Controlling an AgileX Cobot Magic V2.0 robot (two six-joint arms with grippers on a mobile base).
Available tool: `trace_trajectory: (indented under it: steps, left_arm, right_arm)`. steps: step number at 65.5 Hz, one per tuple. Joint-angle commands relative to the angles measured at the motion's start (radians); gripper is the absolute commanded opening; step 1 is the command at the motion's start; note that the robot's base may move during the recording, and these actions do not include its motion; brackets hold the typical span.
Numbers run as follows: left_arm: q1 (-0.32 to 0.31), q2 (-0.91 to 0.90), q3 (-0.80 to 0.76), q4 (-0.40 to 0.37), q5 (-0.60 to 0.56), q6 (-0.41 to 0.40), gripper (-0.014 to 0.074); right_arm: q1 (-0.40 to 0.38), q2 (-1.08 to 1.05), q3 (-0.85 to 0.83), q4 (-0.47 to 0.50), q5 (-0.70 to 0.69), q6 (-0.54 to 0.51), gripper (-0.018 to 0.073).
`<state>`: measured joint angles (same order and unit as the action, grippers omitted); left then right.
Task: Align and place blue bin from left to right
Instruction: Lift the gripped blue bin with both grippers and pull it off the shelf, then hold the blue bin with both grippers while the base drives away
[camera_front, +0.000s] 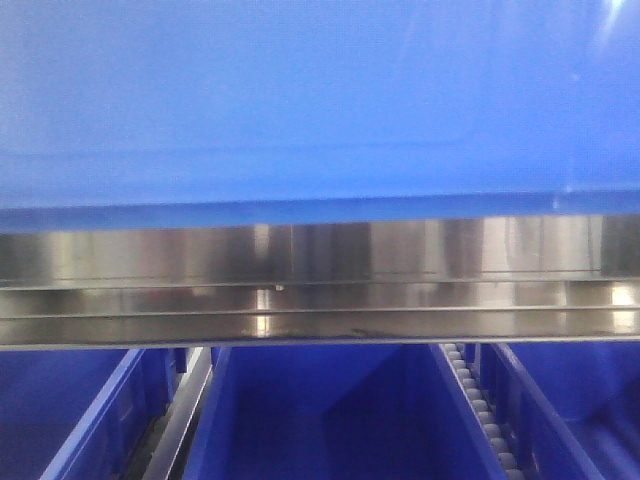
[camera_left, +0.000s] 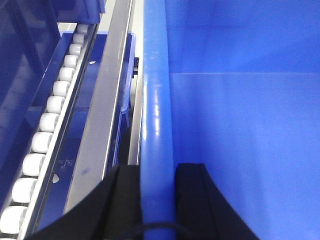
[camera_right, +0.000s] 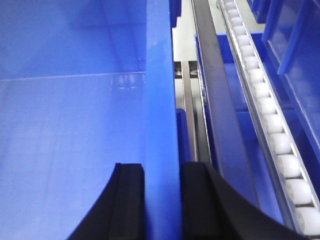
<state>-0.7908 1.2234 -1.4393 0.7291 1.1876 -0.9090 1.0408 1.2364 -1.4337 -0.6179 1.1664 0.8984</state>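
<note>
The blue bin (camera_front: 320, 100) fills the upper half of the front view with one smooth, lighter blue wall. In the left wrist view my left gripper (camera_left: 157, 170) is shut on the bin's left rim (camera_left: 156, 110), one black finger outside the wall and one inside. The bin's hollow inside (camera_left: 240, 125) spreads to the right. My right gripper (camera_right: 162, 170) is shut the same way on the bin's right wall (camera_right: 161, 100), and the bin's inside (camera_right: 75, 125) lies to its left.
A steel shelf rail (camera_front: 320, 280) runs across below the bin. Darker blue tubs (camera_front: 330, 420) (camera_front: 90, 420) sit on the level underneath, separated by a roller track (camera_front: 480, 410). White roller tracks (camera_left: 50, 125) (camera_right: 270, 115) and steel side rails (camera_left: 105, 110) (camera_right: 210, 100) flank the bin closely.
</note>
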Motion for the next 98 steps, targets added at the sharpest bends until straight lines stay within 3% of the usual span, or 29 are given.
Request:
trace_trajectory:
  steps: [1,98]
  left_arm:
    - [-0.013,-0.015,-0.008,0.015,-0.078,-0.001,-0.0111]
    - [-0.013,-0.015,-0.008,0.017,-0.080,-0.001,-0.0111]
  right_arm:
    - [0.008,-0.014,-0.008,-0.037,-0.122,0.001,-0.0078]
    - [0.008,-0.014,-0.008,-0.037,-0.234,0.001,-0.0078]
